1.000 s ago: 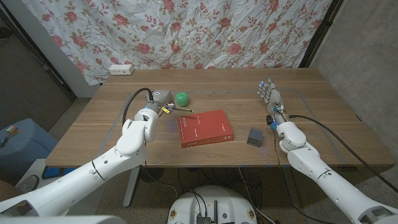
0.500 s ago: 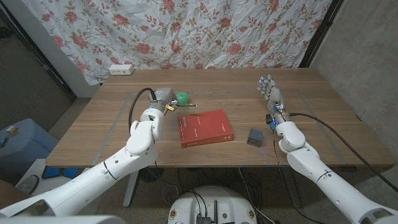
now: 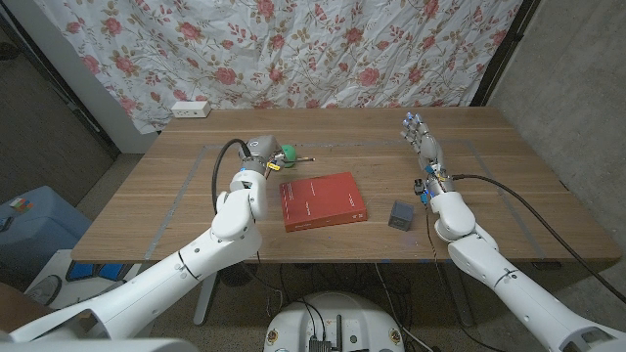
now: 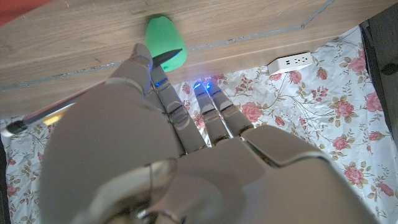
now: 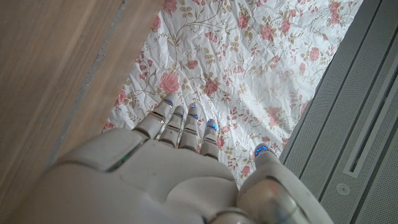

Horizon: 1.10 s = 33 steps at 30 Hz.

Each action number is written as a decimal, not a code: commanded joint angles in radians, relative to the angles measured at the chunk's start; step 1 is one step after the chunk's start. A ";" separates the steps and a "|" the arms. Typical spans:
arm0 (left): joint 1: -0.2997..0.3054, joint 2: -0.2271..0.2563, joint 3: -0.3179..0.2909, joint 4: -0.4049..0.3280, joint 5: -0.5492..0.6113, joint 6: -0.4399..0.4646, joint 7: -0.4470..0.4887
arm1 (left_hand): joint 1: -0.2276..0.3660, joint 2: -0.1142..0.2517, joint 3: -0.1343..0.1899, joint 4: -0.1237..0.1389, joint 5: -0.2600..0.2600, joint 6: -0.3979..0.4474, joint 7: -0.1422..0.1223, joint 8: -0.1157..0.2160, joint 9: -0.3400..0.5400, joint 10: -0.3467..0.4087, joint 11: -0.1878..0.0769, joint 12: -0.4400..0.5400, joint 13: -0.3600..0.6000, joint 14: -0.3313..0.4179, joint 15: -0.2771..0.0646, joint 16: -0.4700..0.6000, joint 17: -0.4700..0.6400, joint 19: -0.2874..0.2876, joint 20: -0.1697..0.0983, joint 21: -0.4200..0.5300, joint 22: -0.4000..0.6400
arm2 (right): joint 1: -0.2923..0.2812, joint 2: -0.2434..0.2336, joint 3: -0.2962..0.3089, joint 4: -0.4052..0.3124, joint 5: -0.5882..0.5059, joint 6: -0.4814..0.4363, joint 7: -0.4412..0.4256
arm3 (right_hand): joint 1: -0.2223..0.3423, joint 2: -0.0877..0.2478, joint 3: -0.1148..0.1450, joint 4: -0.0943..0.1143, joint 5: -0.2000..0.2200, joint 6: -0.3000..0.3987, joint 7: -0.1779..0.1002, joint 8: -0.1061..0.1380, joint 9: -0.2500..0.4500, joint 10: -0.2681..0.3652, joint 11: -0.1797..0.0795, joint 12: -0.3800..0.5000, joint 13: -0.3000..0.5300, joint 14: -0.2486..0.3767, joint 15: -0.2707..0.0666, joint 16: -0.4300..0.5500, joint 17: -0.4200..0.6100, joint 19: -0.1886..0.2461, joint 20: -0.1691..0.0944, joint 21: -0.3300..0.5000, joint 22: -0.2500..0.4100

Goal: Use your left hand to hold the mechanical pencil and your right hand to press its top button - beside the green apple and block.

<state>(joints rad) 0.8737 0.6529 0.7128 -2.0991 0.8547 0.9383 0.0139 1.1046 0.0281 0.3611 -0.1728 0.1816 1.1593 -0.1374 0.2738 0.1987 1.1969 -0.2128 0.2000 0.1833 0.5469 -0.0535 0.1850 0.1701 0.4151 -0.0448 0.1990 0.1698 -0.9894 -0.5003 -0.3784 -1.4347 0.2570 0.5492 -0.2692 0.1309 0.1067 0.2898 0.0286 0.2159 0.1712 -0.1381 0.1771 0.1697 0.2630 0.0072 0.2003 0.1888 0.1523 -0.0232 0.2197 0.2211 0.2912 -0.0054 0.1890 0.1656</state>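
Note:
My left hand [image 3: 256,154] holds the mechanical pencil [image 3: 302,158] just left of the green apple [image 3: 287,154] at the table's far middle. The pencil's tip sticks out to the right past the apple. In the left wrist view the thin pencil [image 4: 43,113] runs slantwise under the thumb toward the apple [image 4: 164,36]. My right hand [image 3: 424,143] stands at the far right with fingers straight and apart, holding nothing, well away from the pencil. The small grey block [image 3: 401,214] sits near the front edge, right of the middle.
A red book [image 3: 323,200] lies in the middle of the wooden table [image 3: 176,205], between the apple and the block. A white power strip [image 3: 190,110] rests at the far left edge. A floral curtain [image 3: 323,49] hangs behind.
My left hand has carried the pencil away from me and a little to the right, up beside the apple. The right hand has risen and shifted a little; the apple, book and block have stayed in place.

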 commanded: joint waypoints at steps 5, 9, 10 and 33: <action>-0.034 -0.039 0.025 0.006 -0.117 0.029 0.106 | 0.006 0.007 -0.005 0.003 0.004 0.004 0.001 -0.002 0.002 0.025 -0.012 0.003 0.003 0.015 -0.172 0.001 0.002 0.011 -0.066 0.004 0.004 | 0.025 -0.039 -0.018 0.003 -0.184 0.026 -0.037 | 0.016 0.004 0.007 -0.026 -0.001 -0.026 -0.034 -0.005 0.004 0.014 0.005 0.006 0.004 0.028 0.005 0.014 0.005 0.026 -0.002 0.008 0.001; -0.037 -0.050 0.025 0.007 -0.154 0.031 0.136 | 0.006 0.007 -0.006 0.003 0.004 0.006 -0.001 -0.002 0.002 0.026 -0.012 0.002 0.003 0.016 -0.172 0.001 0.002 0.011 -0.066 0.004 0.004 | 0.038 -0.052 -0.022 0.016 -0.224 0.036 -0.043 | 0.019 0.000 0.006 -0.034 -0.004 -0.041 -0.058 -0.005 0.004 0.025 0.007 0.009 0.006 0.040 0.007 0.022 0.010 0.035 0.001 0.009 0.002; -0.037 -0.055 0.023 0.007 -0.164 0.034 0.143 | 0.006 0.007 -0.006 0.003 0.004 0.005 -0.001 -0.002 0.002 0.026 -0.012 0.002 0.004 0.016 -0.172 0.001 0.002 0.011 -0.066 0.004 0.004 | 0.042 -0.056 -0.023 0.018 -0.230 0.037 -0.041 | 0.018 0.000 0.006 -0.035 -0.004 -0.044 -0.065 -0.004 0.004 0.028 0.009 0.010 0.007 0.043 0.008 0.023 0.011 0.038 0.001 0.010 0.002; -0.055 -0.127 0.037 0.028 -0.343 0.035 0.323 | 0.008 0.009 -0.013 0.004 0.004 0.004 -0.001 -0.005 0.004 0.030 -0.012 0.000 0.004 0.023 -0.172 -0.001 0.001 0.011 -0.060 0.004 0.005 | 0.110 -0.122 -0.050 0.120 -0.461 0.139 -0.120 | 0.043 -0.015 0.009 -0.080 -0.008 -0.089 -0.082 0.004 0.007 0.065 0.042 0.021 0.015 0.069 0.018 0.042 0.031 0.065 0.000 0.010 0.004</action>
<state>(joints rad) 0.8204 0.5626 0.7474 -2.0788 0.5931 0.9789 0.2557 1.1073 0.0248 0.3515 -0.1661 0.1815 1.1591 -0.1376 0.2667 0.1975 1.2076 -0.2124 0.1975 0.1840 0.5594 -0.0519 0.1850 0.1699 0.4186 -0.0483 0.1990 0.1698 -0.9056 -0.5876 -0.4153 -1.3462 -0.1094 0.6569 -0.3654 0.1680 0.0826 0.2983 -0.0408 0.2097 0.0939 -0.2181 0.1734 0.1749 0.3107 0.0414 0.2157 0.2026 0.2134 -0.0120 0.2542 0.2480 0.3449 -0.0086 0.1930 0.1653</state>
